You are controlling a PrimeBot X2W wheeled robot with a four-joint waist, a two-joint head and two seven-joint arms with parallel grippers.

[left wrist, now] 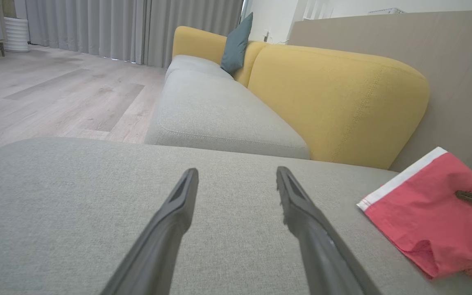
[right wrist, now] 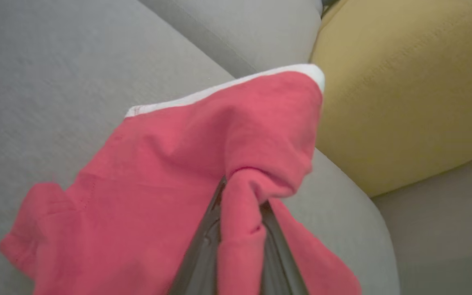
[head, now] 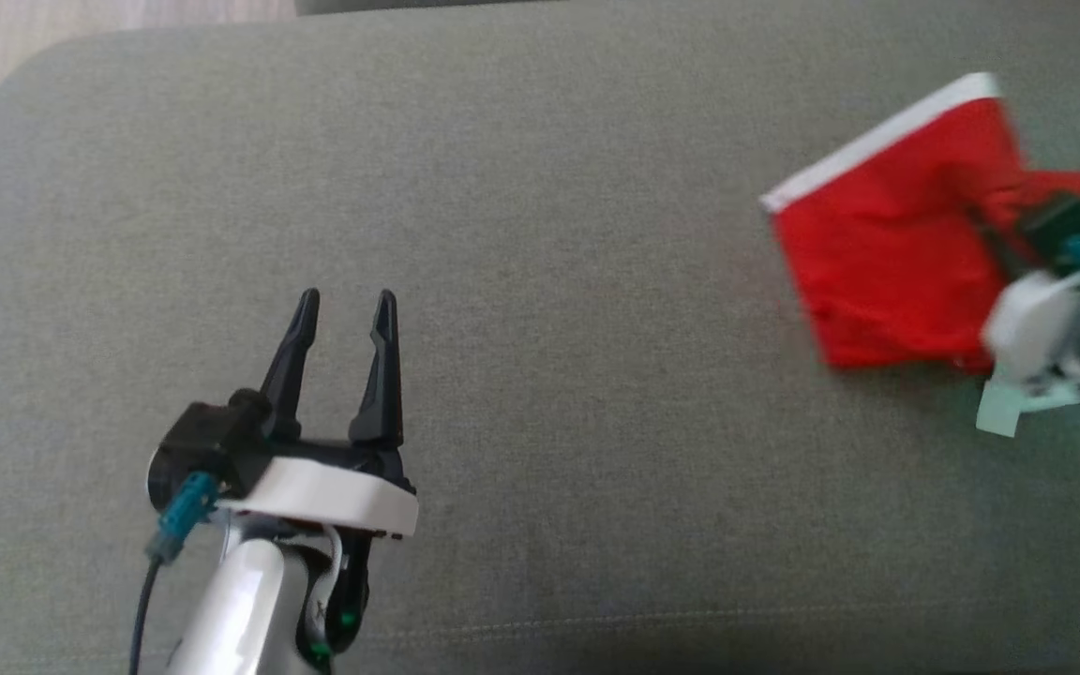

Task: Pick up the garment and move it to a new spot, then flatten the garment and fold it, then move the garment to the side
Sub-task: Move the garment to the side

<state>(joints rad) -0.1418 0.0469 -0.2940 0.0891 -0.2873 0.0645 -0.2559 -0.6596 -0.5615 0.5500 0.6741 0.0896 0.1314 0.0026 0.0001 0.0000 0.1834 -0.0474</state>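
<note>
Garment (head: pixel 887 253) lies diagonal, white band (head: pixel 877 145) facing away and leftward.

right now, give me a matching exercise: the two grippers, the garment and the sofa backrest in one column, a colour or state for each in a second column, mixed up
Column one:
1. left gripper
2. right gripper
3. garment
4. backrest

Column two:
a. red with a white band along one edge
b. open, holding nothing
c. yellow
d. shut on a fold of red cloth

Pairs: 1-b, 2-d, 3-a, 4-c
</note>
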